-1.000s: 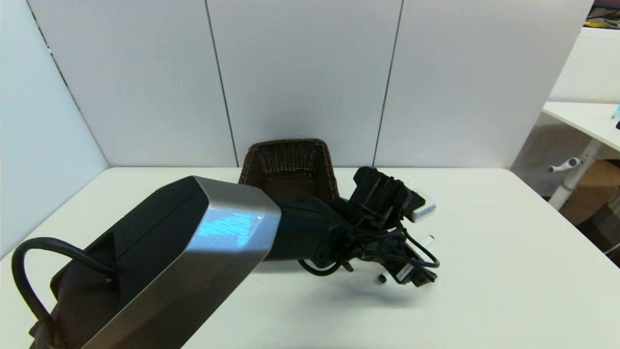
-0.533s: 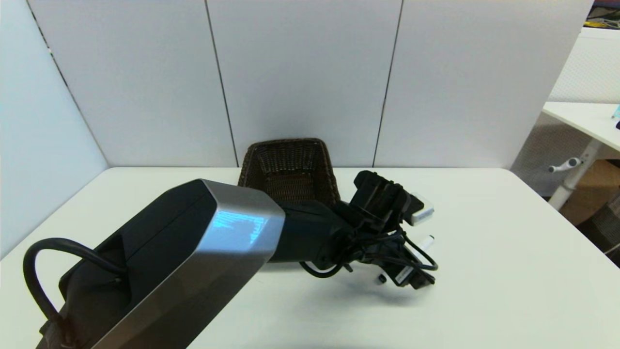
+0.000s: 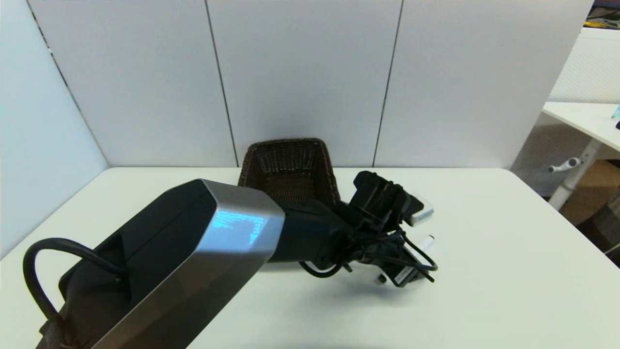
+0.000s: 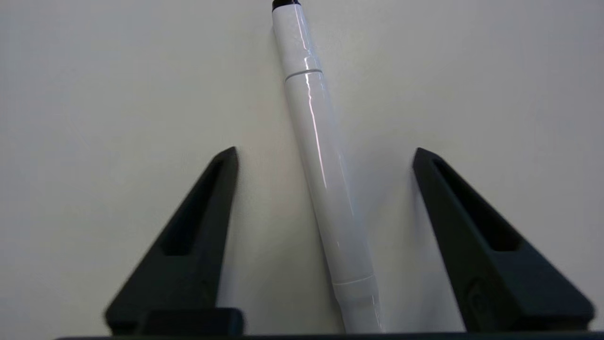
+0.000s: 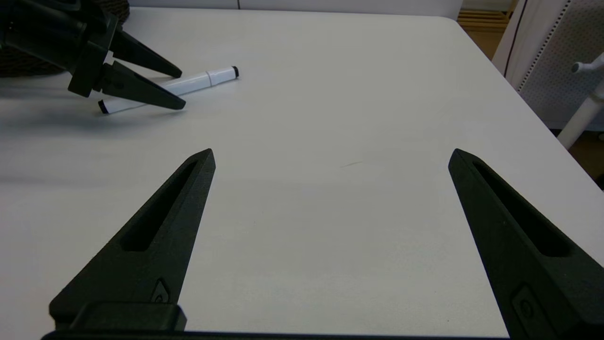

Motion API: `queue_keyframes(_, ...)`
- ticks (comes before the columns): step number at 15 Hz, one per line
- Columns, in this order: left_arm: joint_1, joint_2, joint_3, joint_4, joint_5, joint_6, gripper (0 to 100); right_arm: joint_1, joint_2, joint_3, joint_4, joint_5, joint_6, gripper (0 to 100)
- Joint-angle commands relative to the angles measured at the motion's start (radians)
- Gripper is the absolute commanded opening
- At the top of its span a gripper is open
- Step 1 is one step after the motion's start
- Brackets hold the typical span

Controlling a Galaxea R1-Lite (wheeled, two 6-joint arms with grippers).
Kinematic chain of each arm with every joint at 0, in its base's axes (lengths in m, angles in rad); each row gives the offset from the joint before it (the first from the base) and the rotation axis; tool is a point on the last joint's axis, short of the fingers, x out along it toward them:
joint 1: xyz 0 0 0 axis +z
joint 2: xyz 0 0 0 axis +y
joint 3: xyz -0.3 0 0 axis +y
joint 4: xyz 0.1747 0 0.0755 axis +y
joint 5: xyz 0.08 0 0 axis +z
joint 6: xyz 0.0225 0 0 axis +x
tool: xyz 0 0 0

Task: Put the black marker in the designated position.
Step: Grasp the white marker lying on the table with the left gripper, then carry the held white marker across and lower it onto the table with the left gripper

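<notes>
office/lab | white partition panels – second height-adjustable desk beside

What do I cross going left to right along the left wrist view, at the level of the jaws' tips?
One black finger → bare white table → the black marker, lying loose between the open jaws and touching neither → the other black finger. The left gripper straddles the marker.

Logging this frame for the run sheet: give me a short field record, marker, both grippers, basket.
black marker: lying flat on the white table, right of the basket
left gripper: open, fingers straddling the marker, not touching its barrel
right gripper: open, over bare table, away from the marker
basket: at the table's far edge, partly hidden by the left arm
</notes>
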Motion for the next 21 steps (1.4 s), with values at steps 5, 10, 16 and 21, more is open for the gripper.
queue_keyframes(5,0.000,-0.023,0.000,0.032,-0.003,0.007,0,0.000,0.001,0.000,0.001,0.000,-0.001,100)
queue_keyframes(10,-0.002,-0.101,-0.003,0.094,0.000,0.042,0,0.000,0.001,0.000,0.001,0.000,-0.001,100)
queue_keyframes(16,0.030,-0.445,0.006,0.162,0.021,0.027,0,0.000,0.001,0.000,0.001,0.000,-0.001,100)
queue_keyframes(21,0.299,-0.732,0.138,0.248,0.072,0.042,0,0.000,0.001,0.000,0.001,0.000,-0.001,100)
